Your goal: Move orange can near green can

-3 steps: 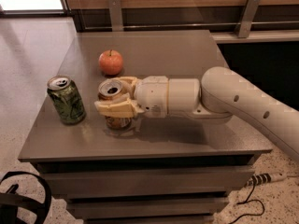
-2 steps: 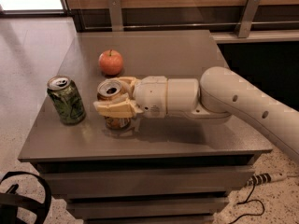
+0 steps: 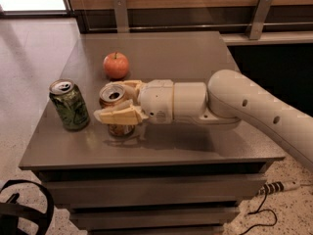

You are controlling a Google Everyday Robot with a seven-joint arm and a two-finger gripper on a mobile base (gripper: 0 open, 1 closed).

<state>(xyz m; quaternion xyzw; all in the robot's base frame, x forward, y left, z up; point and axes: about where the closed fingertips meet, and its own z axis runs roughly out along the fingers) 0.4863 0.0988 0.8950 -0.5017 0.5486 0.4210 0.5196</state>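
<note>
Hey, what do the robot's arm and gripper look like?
The arm is smooth, rounded and off-white, with small dark dots along its shell. A white cylindrical wrist leads to the gripper, at the orange can, whose fingers are tan-yellow and tapered.

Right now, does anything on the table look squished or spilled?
The green can at the left of the table looks intact and stands upright. Nothing is spilled. The gripper is open around the upright orange can beside it, and the apple looks fine.
</note>
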